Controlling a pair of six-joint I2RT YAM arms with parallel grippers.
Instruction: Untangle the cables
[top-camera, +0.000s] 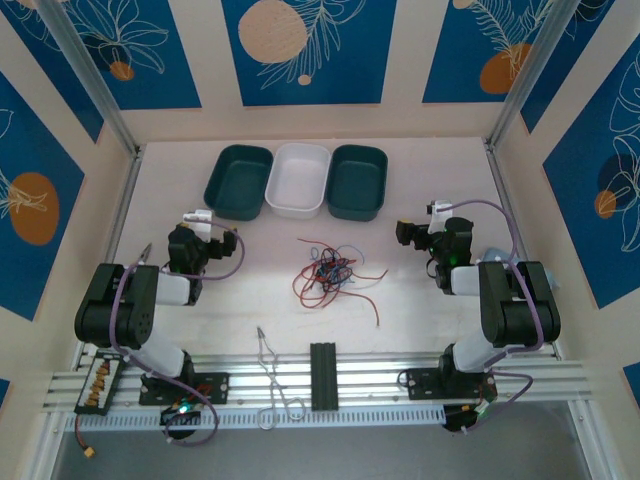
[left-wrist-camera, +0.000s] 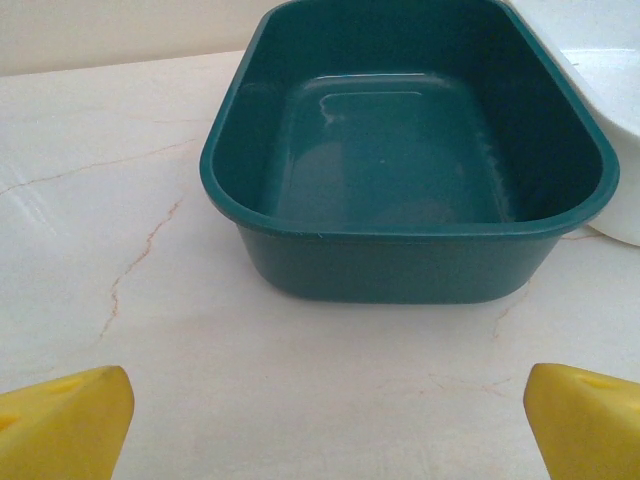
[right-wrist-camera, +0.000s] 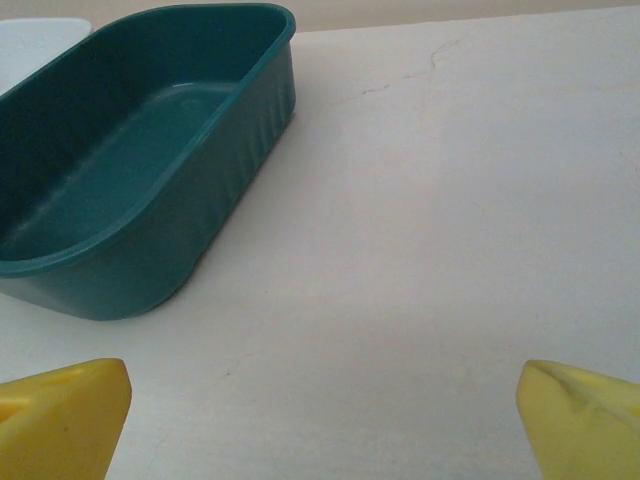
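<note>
Both arms are folded low at the sides of the pale marbled desk (top-camera: 440, 300). The left hand (left-wrist-camera: 325, 425) faces a dark green oval plastic tray (left-wrist-camera: 400, 268), its yellow fingers wide apart. The right hand (right-wrist-camera: 325, 418) is equally spread near a second green tray (right-wrist-camera: 230, 170). The tangle of thin red, black and blue cables (top-camera: 330, 272) lies mid-desk between them, touched by neither. Blue leaf-printed wall panels (top-camera: 300, 50) stand behind.

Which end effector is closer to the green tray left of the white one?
Left. The left end effector faces that green tray from just in front; the right end effector sits by the other green tray.
</note>
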